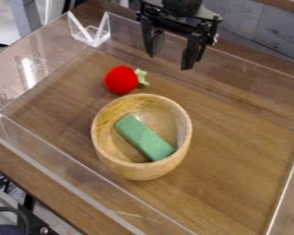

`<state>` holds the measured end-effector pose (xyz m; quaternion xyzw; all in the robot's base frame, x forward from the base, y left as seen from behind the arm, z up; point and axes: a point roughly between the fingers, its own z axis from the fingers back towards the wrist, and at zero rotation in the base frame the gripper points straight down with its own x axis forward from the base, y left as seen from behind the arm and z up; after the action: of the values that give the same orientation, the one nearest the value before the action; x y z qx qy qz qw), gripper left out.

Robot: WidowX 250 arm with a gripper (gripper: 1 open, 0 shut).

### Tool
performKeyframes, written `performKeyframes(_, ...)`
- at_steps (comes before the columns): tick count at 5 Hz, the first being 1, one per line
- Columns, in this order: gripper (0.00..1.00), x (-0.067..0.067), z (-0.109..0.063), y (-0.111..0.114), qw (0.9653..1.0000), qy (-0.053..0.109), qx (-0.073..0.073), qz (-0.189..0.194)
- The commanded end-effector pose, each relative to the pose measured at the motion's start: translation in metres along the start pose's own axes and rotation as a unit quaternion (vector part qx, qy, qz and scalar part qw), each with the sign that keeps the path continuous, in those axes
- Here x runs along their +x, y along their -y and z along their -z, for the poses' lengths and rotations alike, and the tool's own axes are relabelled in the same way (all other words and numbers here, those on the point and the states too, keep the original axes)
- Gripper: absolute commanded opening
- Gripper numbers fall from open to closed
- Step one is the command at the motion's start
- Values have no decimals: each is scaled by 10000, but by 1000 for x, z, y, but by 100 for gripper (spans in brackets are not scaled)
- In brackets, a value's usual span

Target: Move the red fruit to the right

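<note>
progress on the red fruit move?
Looks not started: the red fruit lies on the wooden surface, just beyond the bowl holding the green block. Nothing in hand; the open jaws hang above the surface. Left: grasp, shift right, release.

The black gripper (171, 52) hung at the top of the view, pointing downward. Its two fingers stood wide apart, with nothing held between them.
</note>
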<state>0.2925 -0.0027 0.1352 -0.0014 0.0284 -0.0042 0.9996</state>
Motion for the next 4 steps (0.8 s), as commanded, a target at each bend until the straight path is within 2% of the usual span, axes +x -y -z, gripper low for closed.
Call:
performKeyframes(1,100,2,18,1,9995,-141,31,293)
performKeyframes(2,100,4,36,0,9974,-275,67,666)
performKeyframes(3,100,-4,35,-9,9911,-281,100,1299)
performKeyframes(4,100,-11,32,-24,9802,-153,169,1967)
